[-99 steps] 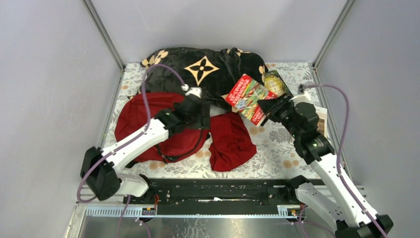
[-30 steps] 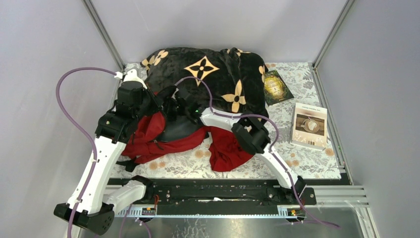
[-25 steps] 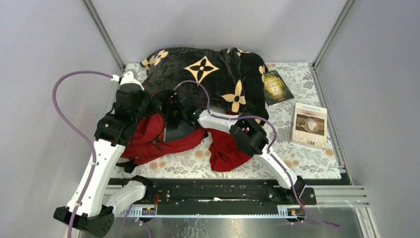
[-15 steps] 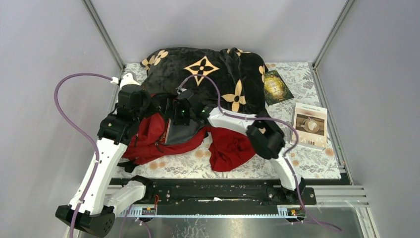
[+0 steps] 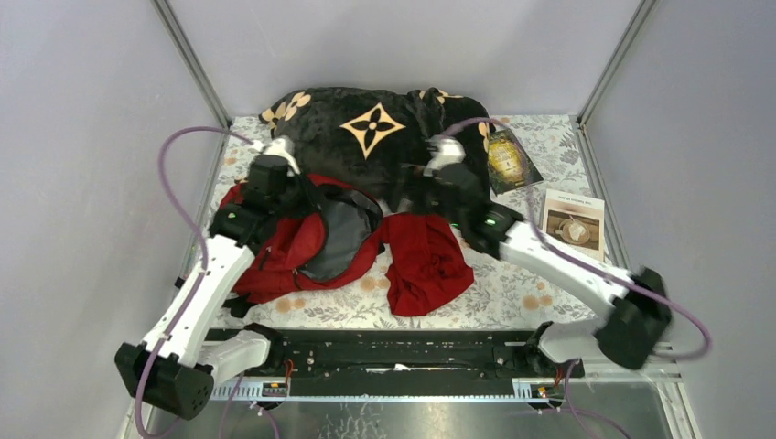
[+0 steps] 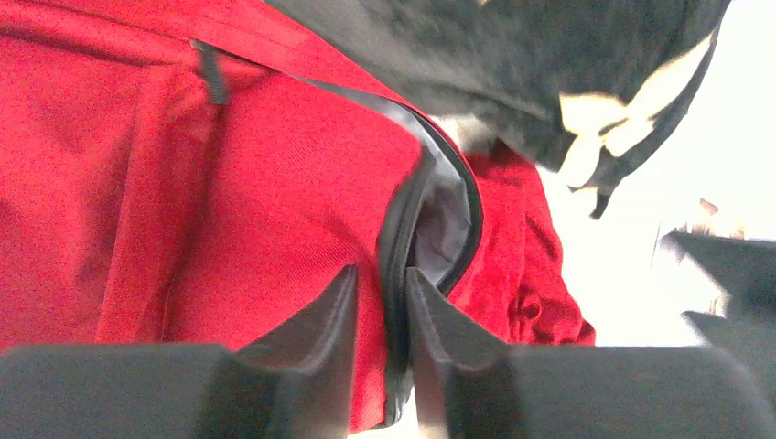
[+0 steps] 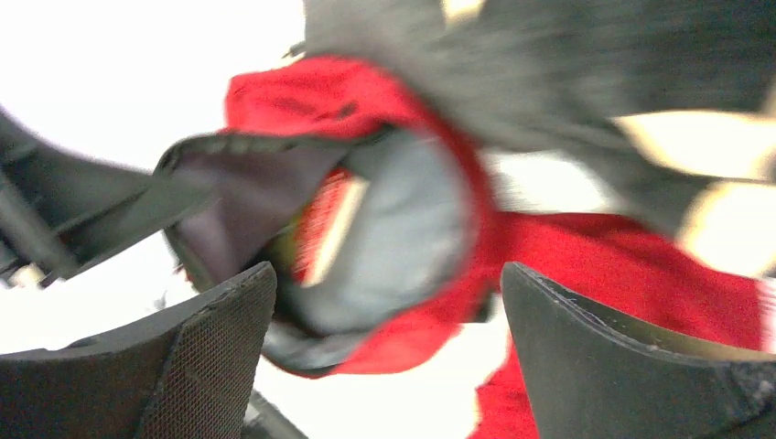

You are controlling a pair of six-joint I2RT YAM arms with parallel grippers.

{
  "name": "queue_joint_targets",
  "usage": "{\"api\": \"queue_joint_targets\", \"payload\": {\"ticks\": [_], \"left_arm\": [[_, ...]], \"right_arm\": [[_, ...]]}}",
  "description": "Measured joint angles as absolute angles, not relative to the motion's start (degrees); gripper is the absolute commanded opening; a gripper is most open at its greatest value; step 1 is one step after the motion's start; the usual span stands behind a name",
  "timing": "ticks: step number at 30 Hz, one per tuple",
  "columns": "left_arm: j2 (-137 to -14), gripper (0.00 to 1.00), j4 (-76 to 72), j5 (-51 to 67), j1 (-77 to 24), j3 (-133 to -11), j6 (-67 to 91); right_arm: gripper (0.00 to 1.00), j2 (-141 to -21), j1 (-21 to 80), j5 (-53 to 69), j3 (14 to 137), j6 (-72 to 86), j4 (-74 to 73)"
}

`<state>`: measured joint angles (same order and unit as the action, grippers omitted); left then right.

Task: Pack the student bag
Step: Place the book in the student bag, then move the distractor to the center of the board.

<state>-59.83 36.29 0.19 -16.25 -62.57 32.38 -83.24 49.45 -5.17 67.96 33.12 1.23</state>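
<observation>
The student bag (image 5: pixel 284 256) lies red and unzipped at the left of the table, its grey lining (image 5: pixel 346 233) facing up. My left gripper (image 5: pixel 293 187) is at the bag's far rim. In the left wrist view its fingers (image 6: pixel 380 274) stand a little apart, with the bag's black zipper rim (image 6: pixel 395 229) running between them. My right gripper (image 5: pixel 414 190) hovers to the right of the bag mouth, over the blanket's edge, open and empty (image 7: pixel 389 270). The right wrist view is blurred and shows a red and cream book edge (image 7: pixel 331 229) inside the opening.
A black plush blanket with tan flowers (image 5: pixel 375 133) is heaped at the back. A dark-red cloth (image 5: pixel 425 261) lies right of the bag. A green book (image 5: pixel 509 154) and a white book (image 5: pixel 574 227) lie at the right on the floral cover (image 5: pixel 522 293).
My right arm has pulled out of the bag mouth and swung right, its jaws now wide. The left fingers still hold the rim, and the bag mouth shows more of its lining.
</observation>
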Motion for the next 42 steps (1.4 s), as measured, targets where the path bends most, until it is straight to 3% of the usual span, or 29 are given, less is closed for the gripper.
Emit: {"api": "queue_joint_targets", "payload": {"ticks": [1,3,9,18,25,36,42], "left_arm": [[-61.08,0.72,36.18,0.34,-17.65,-62.59,31.79],[-64.05,0.8,36.05,0.08,-22.09,-62.89,30.35],[-78.54,0.8,34.06,-0.36,-37.5,-75.85,28.6],[-112.25,0.79,22.28,5.21,-48.25,-107.96,30.11],[-137.51,0.77,20.51,7.42,-48.75,-134.1,31.64],[-150.43,0.74,2.5,3.97,-48.66,-136.88,36.64],[-153.58,0.71,0.34,-0.91,-46.92,-134.72,38.37]], "right_arm": [[1.0,-79.44,47.22,-6.79,64.31,32.53,1.21],[0.99,-72.71,39.62,-9.72,58.33,31.29,0.14],[1.0,-73.34,20.47,-15.2,59.86,27.62,-7.09],[0.89,-87.79,-3.53,-4.12,71.42,29.93,-12.49],[0.88,-102.91,-9.91,3.42,81.49,33.89,-14.46],[0.9,-113.78,-12.49,5.8,95.74,34.39,-20.21],[0.9,-118.43,-13.41,6.59,102.94,33.23,-22.87]]}}
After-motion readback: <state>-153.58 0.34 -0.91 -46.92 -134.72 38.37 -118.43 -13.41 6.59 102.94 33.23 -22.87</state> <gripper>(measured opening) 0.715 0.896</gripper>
